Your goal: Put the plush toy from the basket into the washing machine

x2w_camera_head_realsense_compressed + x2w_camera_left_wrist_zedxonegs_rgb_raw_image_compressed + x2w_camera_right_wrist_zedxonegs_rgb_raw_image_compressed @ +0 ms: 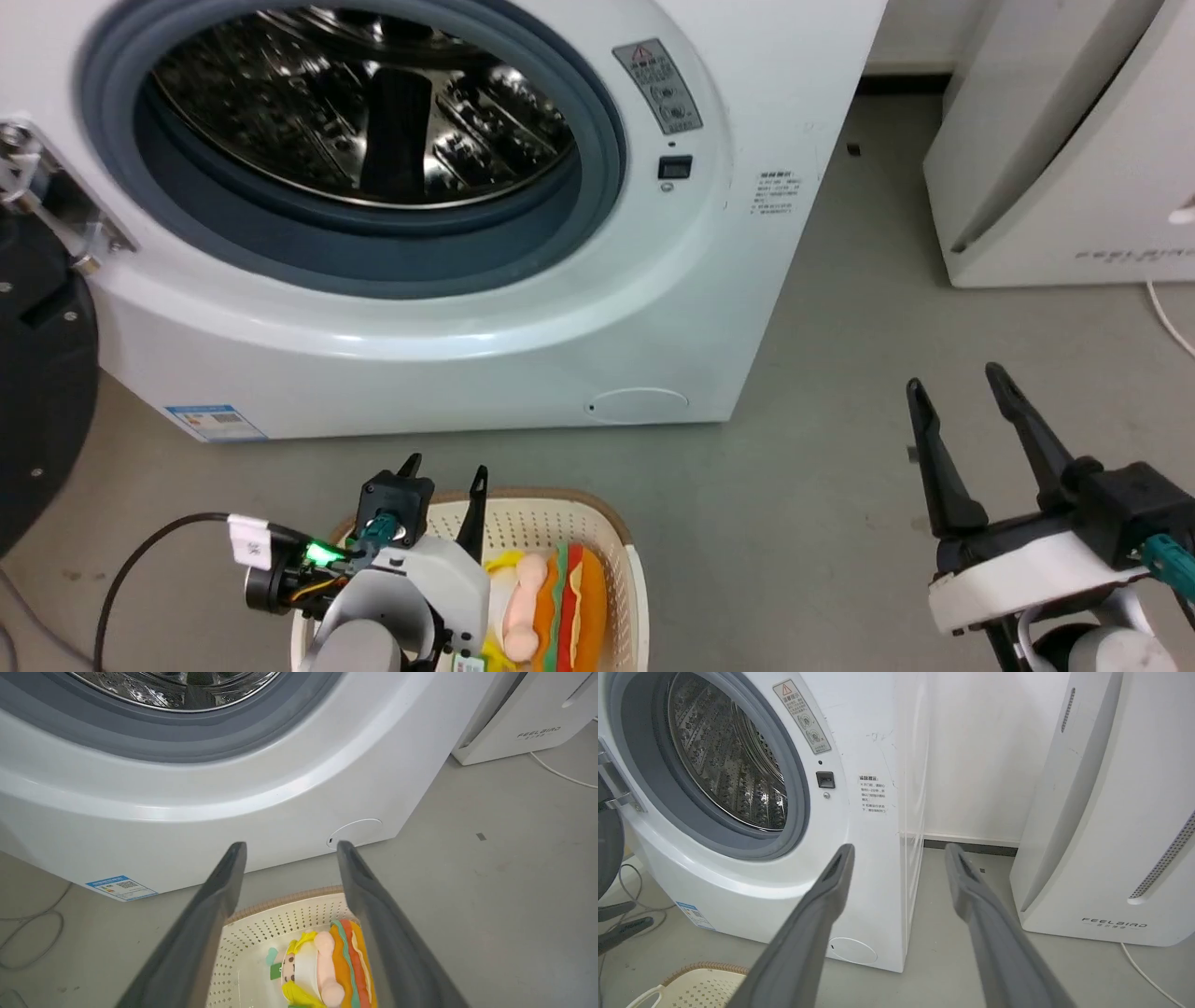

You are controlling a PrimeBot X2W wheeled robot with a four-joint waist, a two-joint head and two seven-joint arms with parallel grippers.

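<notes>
Plush toy (546,607) lies inside the basket (597,511), a pale pink bone shape and a yellow-haired figure pressed against its orange, red and green hamburger cushion, resting toward the basket's right wall in the head view. The basket stands on the grey floor (840,467) just in front of the washing machine (560,327), near that machine's lower front edge. The washer's dark round door (37,392) hangs swung out on the left, leaving the grey gasket and the steel drum (280,103) exposed. The left claw (445,471) hovers over the basket with its two dark fingers spread apart and nothing gripped; in the left wrist view the toy shows below, between those fingers, apart from both. The right claw (954,377) is also spread wide and empty, held above bare floor to the right of the washer, well apart from the basket. A white appliance (1055,187) lettered FEELBIRD stands on the floor further right.
</notes>
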